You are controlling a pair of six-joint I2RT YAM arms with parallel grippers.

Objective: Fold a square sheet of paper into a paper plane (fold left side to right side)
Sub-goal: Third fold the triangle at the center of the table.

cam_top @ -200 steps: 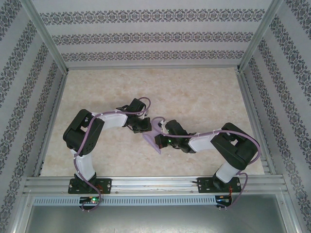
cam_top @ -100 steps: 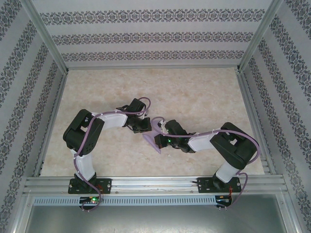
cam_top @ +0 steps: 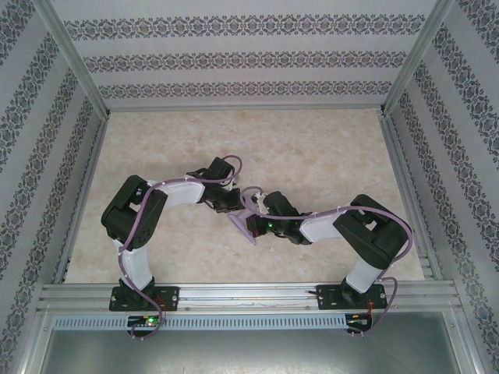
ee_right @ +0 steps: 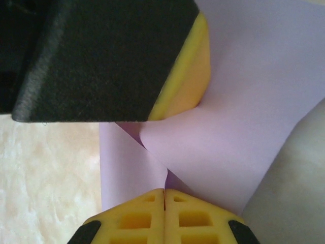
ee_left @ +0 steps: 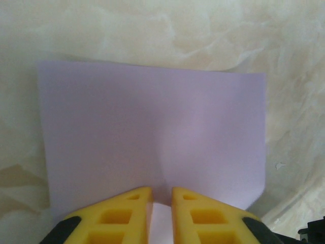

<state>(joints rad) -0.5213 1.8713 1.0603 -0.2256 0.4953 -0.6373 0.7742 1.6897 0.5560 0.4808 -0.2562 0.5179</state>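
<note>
Marbled tabletop [cam_top: 327, 156], square sheet of paper [ee_left: 152, 127] bent over.
My right gripper [ee_right: 164, 195] pinched its flimsy edge; left gripper [ee_left: 161, 195] stood slightly parted. Edge grips seemed safest.

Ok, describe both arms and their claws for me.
The left arm and right arm have black joint housings and white link covers, each trailed by a lilac cable. The left claw and right claw each have two yellow fingers with rectangular recesses. A green light glows near the right wrist.

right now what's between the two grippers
The paper lies between the left gripper and the right gripper, which pinches it. The top view shows this.
</note>
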